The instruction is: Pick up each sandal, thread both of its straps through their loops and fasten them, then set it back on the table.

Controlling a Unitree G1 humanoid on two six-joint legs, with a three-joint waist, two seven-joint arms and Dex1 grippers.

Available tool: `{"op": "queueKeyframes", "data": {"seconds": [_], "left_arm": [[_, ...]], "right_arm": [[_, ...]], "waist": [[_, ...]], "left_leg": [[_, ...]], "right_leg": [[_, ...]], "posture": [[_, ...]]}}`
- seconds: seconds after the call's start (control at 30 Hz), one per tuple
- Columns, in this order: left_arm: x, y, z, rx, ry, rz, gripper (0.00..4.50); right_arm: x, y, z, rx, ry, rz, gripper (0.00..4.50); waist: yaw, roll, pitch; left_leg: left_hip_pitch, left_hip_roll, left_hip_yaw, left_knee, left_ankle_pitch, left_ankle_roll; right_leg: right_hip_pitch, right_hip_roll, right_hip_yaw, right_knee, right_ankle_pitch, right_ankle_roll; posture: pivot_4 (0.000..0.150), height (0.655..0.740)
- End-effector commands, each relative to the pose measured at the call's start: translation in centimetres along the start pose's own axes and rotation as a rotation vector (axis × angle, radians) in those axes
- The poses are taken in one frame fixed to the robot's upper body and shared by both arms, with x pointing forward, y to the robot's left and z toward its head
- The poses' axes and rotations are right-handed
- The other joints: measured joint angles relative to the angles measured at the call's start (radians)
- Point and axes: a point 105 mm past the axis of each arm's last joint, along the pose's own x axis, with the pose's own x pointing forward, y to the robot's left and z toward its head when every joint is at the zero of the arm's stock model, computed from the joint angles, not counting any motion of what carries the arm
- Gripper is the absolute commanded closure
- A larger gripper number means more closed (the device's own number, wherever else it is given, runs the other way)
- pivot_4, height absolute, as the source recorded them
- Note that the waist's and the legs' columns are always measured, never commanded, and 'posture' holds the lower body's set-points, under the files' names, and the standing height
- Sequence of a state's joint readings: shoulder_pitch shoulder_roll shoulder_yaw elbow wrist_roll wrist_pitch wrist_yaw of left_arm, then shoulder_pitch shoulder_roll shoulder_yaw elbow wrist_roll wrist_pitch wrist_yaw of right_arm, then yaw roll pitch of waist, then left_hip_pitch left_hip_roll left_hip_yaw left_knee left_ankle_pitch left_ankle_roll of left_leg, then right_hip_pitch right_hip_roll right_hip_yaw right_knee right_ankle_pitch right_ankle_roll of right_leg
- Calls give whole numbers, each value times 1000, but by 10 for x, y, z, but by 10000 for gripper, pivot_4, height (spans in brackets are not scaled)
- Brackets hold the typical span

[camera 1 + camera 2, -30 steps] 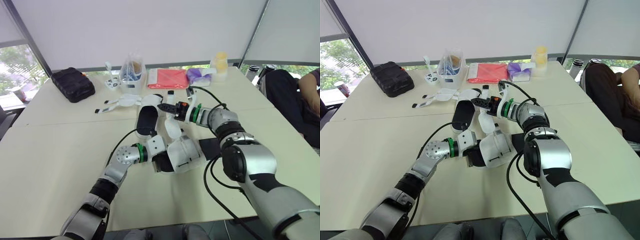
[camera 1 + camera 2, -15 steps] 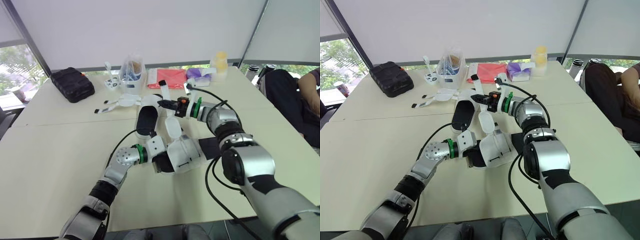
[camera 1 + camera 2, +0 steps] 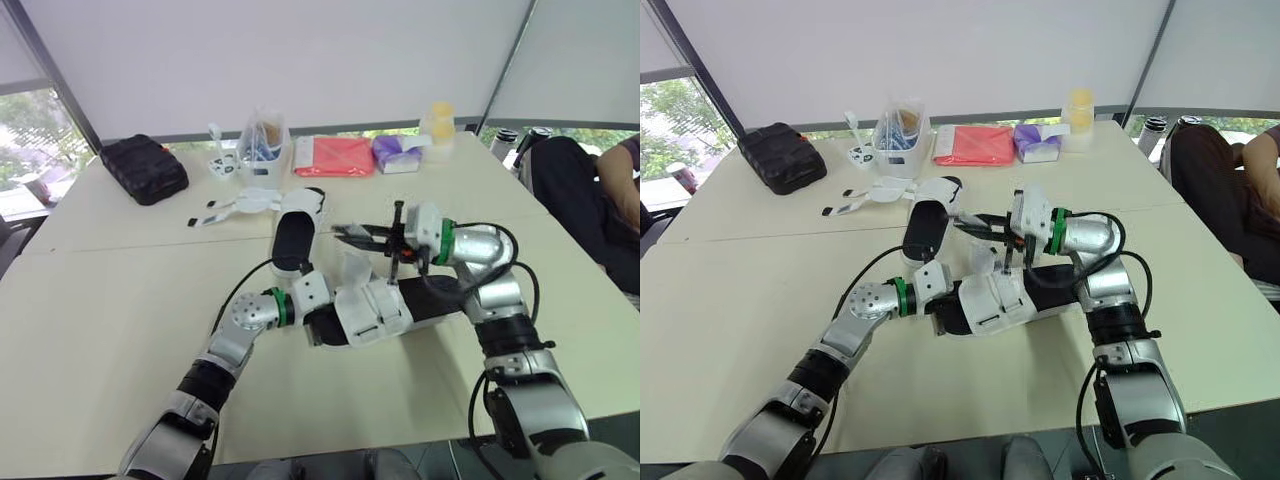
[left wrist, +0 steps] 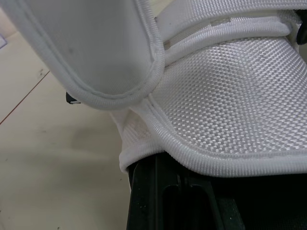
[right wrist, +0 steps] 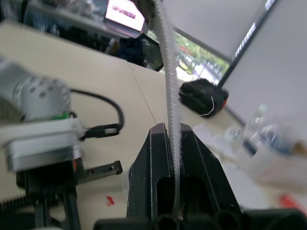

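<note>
**One strap held taut**

Your right hand (image 3: pixel 340 232) is clenched on the strap (image 5: pixel 171 110), lifting it clear for threading. The sandal (image 3: pixel 368 312) sits in the middle of the bench (image 3: pixel 110 300), with your left hand (image 3: pixel 318 325) steadying its side. Whether that one grips, I cannot tell.

The left gripper (image 4: pixel 172 196) lay mostly buried under the white woven upper of the sandal (image 4: pixel 230 86), so its hold could not be made out. The strap (image 5: pixel 168 72) pinched in the right gripper (image 5: pixel 171 132) ran out of view before its end. A seated person (image 3: pixel 590 190) beside the table was cut off at the edge.
</note>
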State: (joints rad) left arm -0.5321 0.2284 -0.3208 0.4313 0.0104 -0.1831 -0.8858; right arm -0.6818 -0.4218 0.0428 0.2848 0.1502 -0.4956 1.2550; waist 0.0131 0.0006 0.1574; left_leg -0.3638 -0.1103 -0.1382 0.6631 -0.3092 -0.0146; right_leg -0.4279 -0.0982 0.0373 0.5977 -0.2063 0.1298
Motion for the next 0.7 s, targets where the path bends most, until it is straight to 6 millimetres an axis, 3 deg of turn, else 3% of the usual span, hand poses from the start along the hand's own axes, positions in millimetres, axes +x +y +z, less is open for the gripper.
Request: {"op": "queueKeyframes", "data": {"seconds": [0.03, 0.17, 0.3, 0.4, 0.53, 0.7], "left_arm": [[1, -26, -27, -64, 93, -101, 45000], [1, -27, -27, -65, 92, -106, 45000], [3, -28, -26, -67, 91, -114, 45000], [4, -29, -26, -68, 89, -117, 45000], [3, -27, -26, -68, 89, -115, 45000], [3, -22, -25, -65, 90, -104, 45000]], "right_arm": [[-3, 13, 34, -472, -61, 150, 44332], [-10, 38, 33, -717, -97, 298, 44332], [-17, 58, 25, -787, -119, 373, 44332], [-17, 52, 22, -801, -103, 357, 35891], [-25, 47, 28, -869, -100, 280, 16870], [-46, 53, 32, -881, -61, 227, 16870]], "waist": [[-3, 0, 0], [-3, 0, 0], [-1, 0, 0], [-1, -1, 0], [1, -1, 0], [1, -1, 0]], "left_leg": [[0, 0, 1, 0, 0, 0], [1, 1, 2, 0, 0, 0], [4, 1, 2, 0, 0, 0], [6, 1, 3, -1, 0, 0], [7, 2, 4, -1, 0, 0], [7, 1, 4, -1, 0, 1]], "right_leg": [[0, 0, 0, 0, 0, 0], [0, 1, 1, 0, 0, 1], [3, 1, 1, 0, 0, 0], [4, 1, 3, 0, 0, 0], [5, 2, 4, 0, 0, 0], [5, 2, 4, 0, -1, 0]], "posture": [[1500, 7400], [1500, 7400], [1500, 7400], [1500, 7400], [1500, 7400], [1500, 7400]]}}
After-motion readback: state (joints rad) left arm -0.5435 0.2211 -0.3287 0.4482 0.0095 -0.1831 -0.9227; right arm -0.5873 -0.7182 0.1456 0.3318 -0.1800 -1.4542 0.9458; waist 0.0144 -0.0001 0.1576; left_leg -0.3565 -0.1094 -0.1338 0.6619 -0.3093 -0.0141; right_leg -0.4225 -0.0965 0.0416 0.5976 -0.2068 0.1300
